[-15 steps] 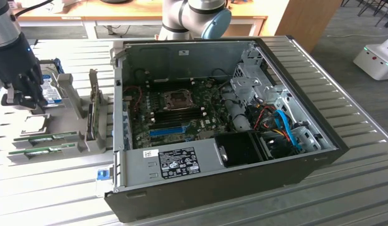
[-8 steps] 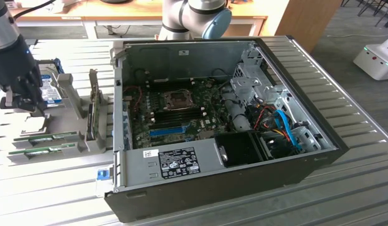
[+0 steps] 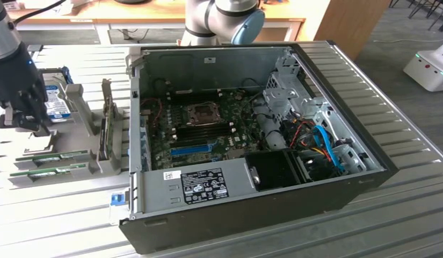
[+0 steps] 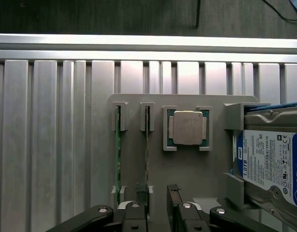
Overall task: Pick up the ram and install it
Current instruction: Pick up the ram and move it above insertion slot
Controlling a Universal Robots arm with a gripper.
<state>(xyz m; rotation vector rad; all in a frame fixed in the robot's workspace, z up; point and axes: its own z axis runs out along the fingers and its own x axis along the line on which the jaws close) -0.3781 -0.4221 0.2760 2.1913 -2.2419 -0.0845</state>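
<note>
Jaws of the gripper (image 3: 26, 124) are standing partly open, gripping nothing, as it is hanging at the exterior view's left over the grey holder (image 3: 81, 121). The ram (image 3: 55, 157) is sitting edge-up in its slot at lower left, just beside a second stick (image 3: 48, 172), apart from the open computer case (image 3: 229, 215).

Open PC case (image 3: 278, 212); hard drive (image 4: 269, 164), CPU (image 4: 188, 127) in tray (image 4: 187, 169).
</note>
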